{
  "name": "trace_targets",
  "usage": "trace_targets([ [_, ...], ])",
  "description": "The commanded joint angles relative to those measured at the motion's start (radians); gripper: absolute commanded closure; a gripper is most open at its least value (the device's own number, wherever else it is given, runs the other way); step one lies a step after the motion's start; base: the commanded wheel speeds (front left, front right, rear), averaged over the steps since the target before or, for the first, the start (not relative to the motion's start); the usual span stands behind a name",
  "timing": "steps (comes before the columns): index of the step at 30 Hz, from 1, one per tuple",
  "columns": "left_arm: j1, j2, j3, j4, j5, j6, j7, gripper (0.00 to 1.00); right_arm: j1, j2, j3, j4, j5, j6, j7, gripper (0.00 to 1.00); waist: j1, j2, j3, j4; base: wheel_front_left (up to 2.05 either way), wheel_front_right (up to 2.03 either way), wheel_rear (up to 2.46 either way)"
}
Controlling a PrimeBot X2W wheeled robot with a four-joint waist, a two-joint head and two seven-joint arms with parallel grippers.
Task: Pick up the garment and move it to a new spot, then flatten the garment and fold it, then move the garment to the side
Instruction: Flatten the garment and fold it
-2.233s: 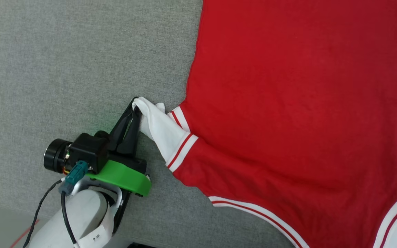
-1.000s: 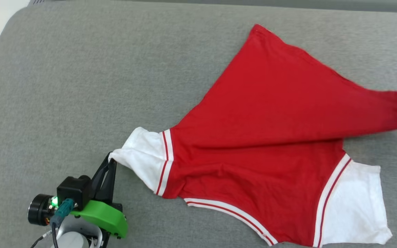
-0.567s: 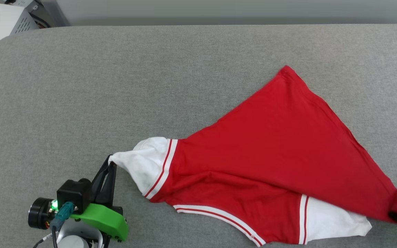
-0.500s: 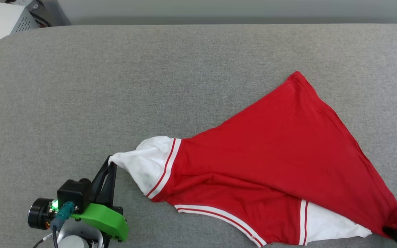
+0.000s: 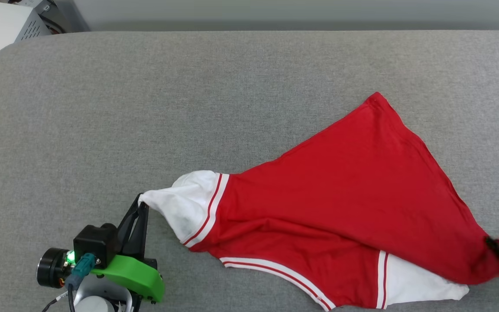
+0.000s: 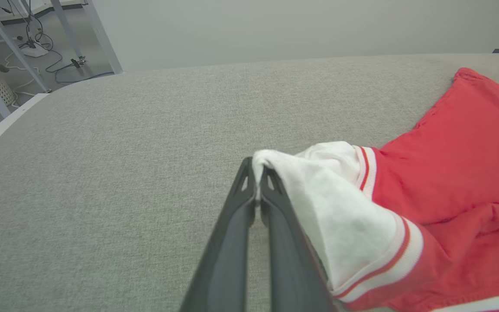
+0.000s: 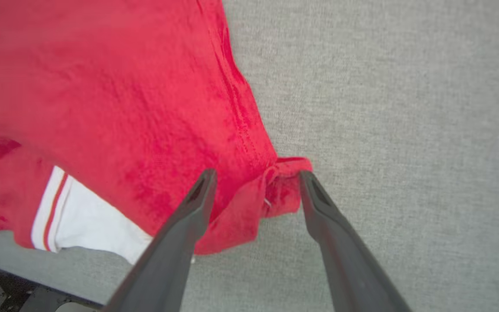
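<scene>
Letting go is the change: half a second ago the right gripper [image 7: 257, 174] was pinched on the red hem corner [image 7: 284, 186] and drawing it toward the near right. Now its fingers stand wide apart, and the corner lies crumpled on the table [image 5: 145, 108] between them, apparently free of both. The left gripper [image 6: 256, 167] has not changed. It stays clamped on the tip of the white sleeve [image 6: 319, 190] at the near left, with that sleeve pulled out to a point.

The garment [image 5: 353, 190] rests on the near right part of the table, back side up, so no lettering can be seen. It spreads as a slanted triangle. One hem corner points far right, and the released corner is laid over part of the other white sleeve, at the near right edge.

My reading is that the move to a new spot is finished on the right side, while flattening is hardly begun. The body is still doubled over itself, so the right gripper will likely need a fresh hold before any fold.
</scene>
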Motion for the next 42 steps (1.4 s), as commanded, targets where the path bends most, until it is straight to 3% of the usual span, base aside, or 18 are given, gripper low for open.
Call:
trace_targets([
  [1,0.004,0.006,-0.002,-0.009,0.0,0.008,0.003,1.0,-0.045,-0.003,-0.019,-0.03,-0.01,-0.001,0.007,0.0,0.0001,-0.0001,0.009,0.006,0.0,0.0,0.0],
  [6,-0.027,0.003,-0.012,-0.031,0.013,0.008,0.012,1.0,-0.202,-0.036,-0.027,-0.1,-0.035,-0.001,0.058,0.0,0.0001,-0.0001,0.042,0.034,0.0,0.0,0.0],
  [12,-0.079,-0.011,-0.03,-0.046,0.032,0.0,0.017,1.0,-0.456,-0.089,0.098,-0.091,-0.059,-0.001,0.167,0.0,0.0001,-0.0001,0.096,0.08,0.0,0.0,0.0],
  [18,-0.133,-0.032,-0.046,-0.052,0.052,-0.009,0.011,1.0,-0.727,-0.097,0.274,0.041,-0.068,-0.001,0.32,0.0,0.0001,-0.0001,0.159,0.12,0.0,0.0,0.0],
  [26,-0.198,-0.065,-0.065,-0.056,0.074,-0.024,0.0,1.0,-0.993,-0.047,0.45,0.284,-0.111,-0.001,0.423,0.0,0.0001,-0.0001,0.241,0.171,0.0,0.0,0.0],
  [34,-0.229,-0.092,-0.069,-0.027,0.079,-0.041,-0.013,1.0,-1.045,-0.009,0.587,0.455,-0.089,-0.001,0.387,0.0,0.0001,-0.0001,0.282,0.197,0.0,0.0,0.0],
  [38,-0.234,-0.102,-0.066,-0.007,0.079,-0.048,-0.018,1.0,-1.017,-0.036,0.689,0.48,-0.049,-0.001,0.399,0.0,0.0001,-0.0001,0.281,0.195,0.0,0.0,0.0],
  [39,-0.235,-0.103,-0.064,-0.003,0.078,-0.05,-0.019,1.0,-1.017,-0.04,0.7,0.483,-0.039,-0.001,0.392,0.64,0.0001,-0.0001,0.28,0.192,0.0,0.0,0.0],
  [40,-0.235,-0.104,-0.062,0.003,0.078,-0.052,-0.02,1.0,-1.022,-0.044,0.712,0.485,-0.031,-0.001,0.376,1.0,0.0001,-0.0001,0.276,0.188,0.0,0.0,0.0],
  [42,-0.234,-0.104,-0.059,0.014,0.078,-0.058,-0.022,1.0,-1.038,-0.052,0.725,0.488,-0.021,-0.001,0.334,1.0,0.0001,-0.0001,0.265,0.179,0.0,0.0,0.0],
])
